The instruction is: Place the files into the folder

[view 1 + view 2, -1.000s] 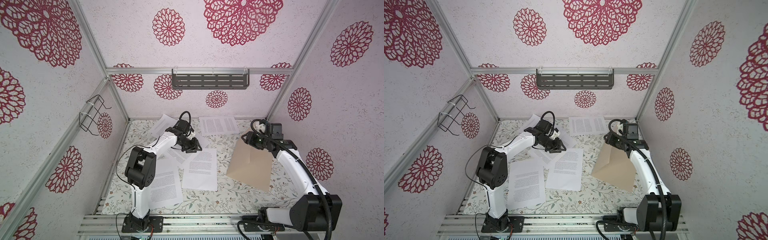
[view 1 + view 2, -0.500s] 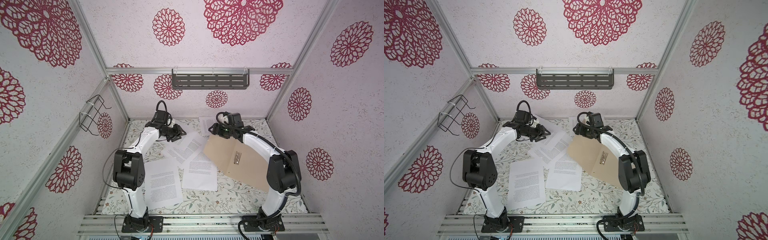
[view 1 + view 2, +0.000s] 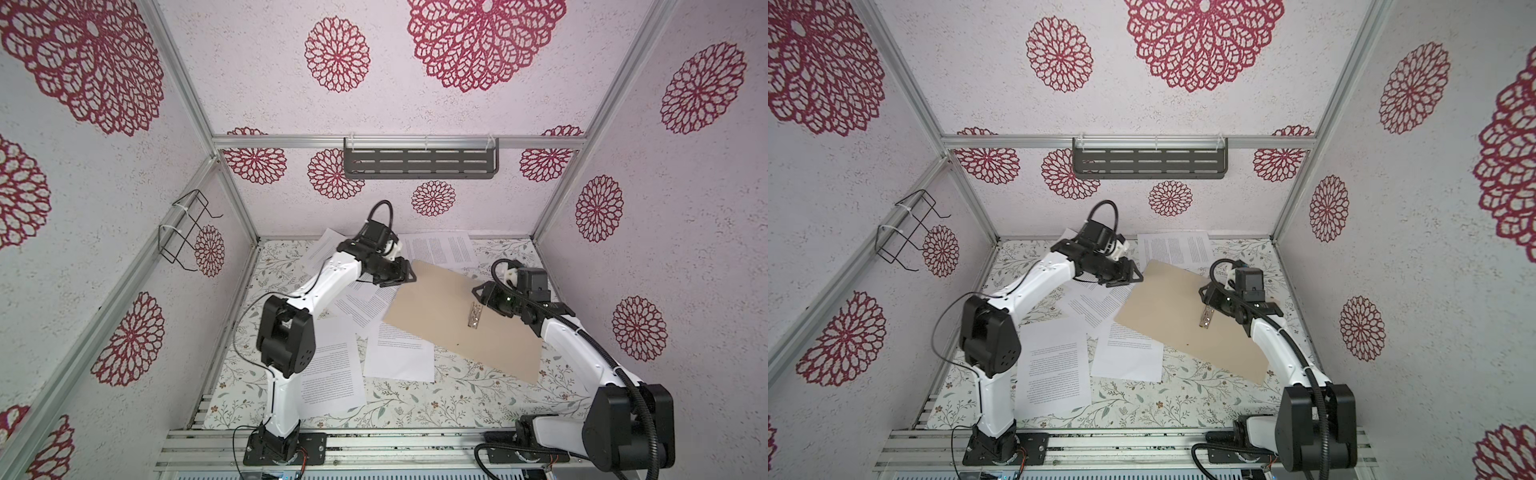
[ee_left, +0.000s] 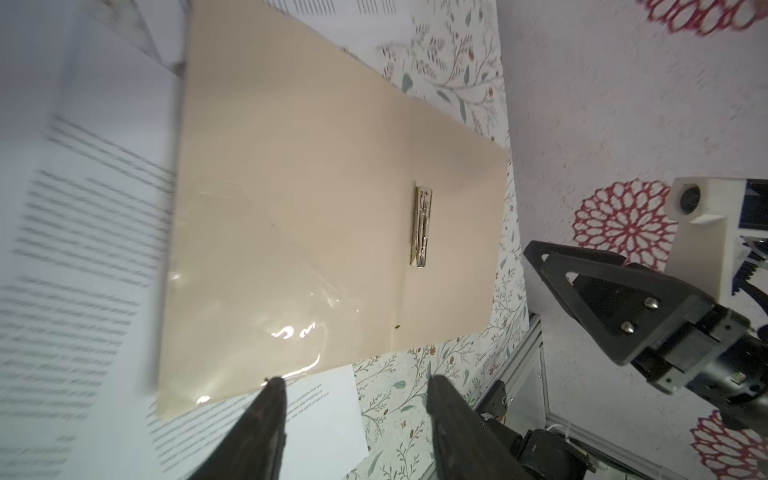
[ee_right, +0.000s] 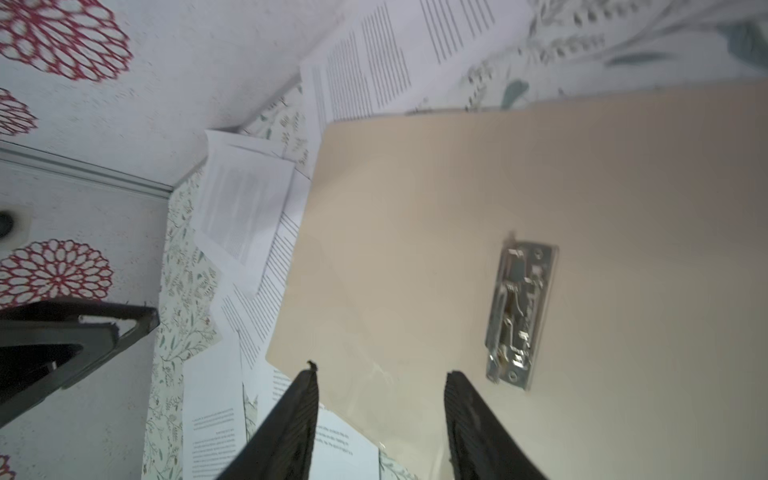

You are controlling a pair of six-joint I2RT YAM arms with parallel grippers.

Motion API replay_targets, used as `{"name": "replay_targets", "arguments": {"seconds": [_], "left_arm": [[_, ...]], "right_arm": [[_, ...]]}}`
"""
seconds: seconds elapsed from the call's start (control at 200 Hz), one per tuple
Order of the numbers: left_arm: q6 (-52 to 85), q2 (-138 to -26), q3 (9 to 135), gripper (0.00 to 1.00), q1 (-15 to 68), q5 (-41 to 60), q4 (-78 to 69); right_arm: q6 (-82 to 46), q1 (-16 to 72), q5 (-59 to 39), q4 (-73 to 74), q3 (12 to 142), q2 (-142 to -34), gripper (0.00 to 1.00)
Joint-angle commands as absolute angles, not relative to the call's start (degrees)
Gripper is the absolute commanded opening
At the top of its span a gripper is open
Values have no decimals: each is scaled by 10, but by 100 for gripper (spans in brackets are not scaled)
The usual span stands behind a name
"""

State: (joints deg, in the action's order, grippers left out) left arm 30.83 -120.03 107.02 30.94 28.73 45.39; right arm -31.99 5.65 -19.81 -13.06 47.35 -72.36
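Lying opened flat on the bench [image 3: 415,399], the folder [image 3: 457,320] sits right of centre and skewed to the bench edges. Its inner face is up, and its metal clip [image 3: 475,315] is beside the fold line.

The files [image 3: 361,307] are loose on the bench, outside the folder:
- The front sheet [image 3: 328,365] lies beside the left arm's base link.
- The tucked sheet [image 3: 399,353] has its far edge beneath the folder's near-left edge.
- The rear sheet [image 3: 440,249] lies against the back wall, just beyond the folder's far edge.
- Further sheets fan out under the left forearm, and the folder's left edge overlaps them.

The left end effector [image 3: 405,276] is at the folder's far-left corner. In the left wrist view its fingers [image 4: 274,399] stand apart with nothing between them. Contact with the card cannot be determined.

The right end effector [image 3: 478,293] is over the folder, just beside the metal clip. In the right wrist view its fingers [image 5: 299,415] are likewise spread and released, gripping nothing.
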Motion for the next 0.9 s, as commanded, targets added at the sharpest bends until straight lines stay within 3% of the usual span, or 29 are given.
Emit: {"name": "replay_targets", "arguments": {"seconds": [0.0,0.335,0.895], "left_arm": [[293,-1267,1090,58,319,312,479],[291,-1302,1023,56,318,315,460],[291,-1297,933,53,309,302,438]], "right_arm": [[-325,60,-204,-128,436,-696,42],[-318,44,-215,-74,390,-751,21],[-313,35,-221,-5,389,-862,23]]}}
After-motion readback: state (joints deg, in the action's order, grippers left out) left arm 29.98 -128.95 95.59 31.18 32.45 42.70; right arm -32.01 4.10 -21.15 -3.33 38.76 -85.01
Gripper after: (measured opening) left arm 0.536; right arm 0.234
